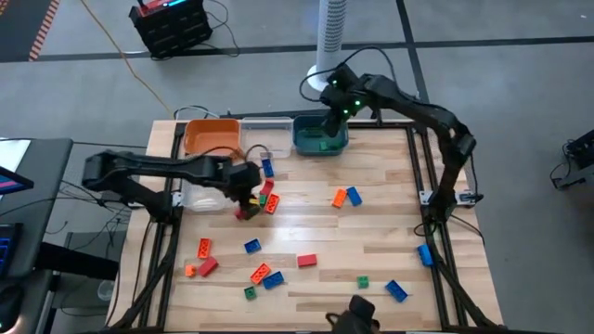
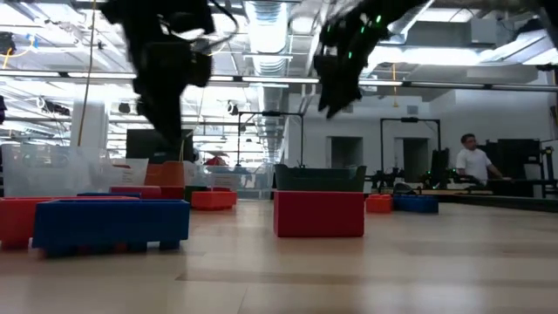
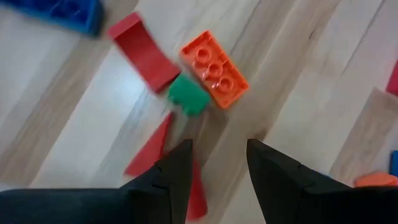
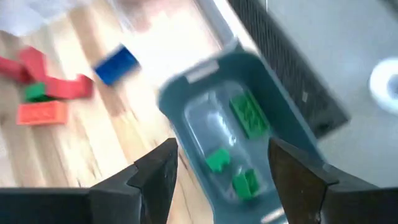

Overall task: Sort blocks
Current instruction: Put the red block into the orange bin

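My left gripper is open and points down over a cluster of blocks at the table's left middle. The cluster holds an orange block, a small green block, a red block and a blue one. Another red piece lies on the wood, partly hidden behind one finger. My right gripper hangs open above the teal bin at the far edge. Three green blocks lie on the bin's floor.
An orange bin and a clear bin stand left of the teal one. Loose blocks are scattered over the table: an orange and blue pair, a red one, others near the near edge. A person stands far behind the table.
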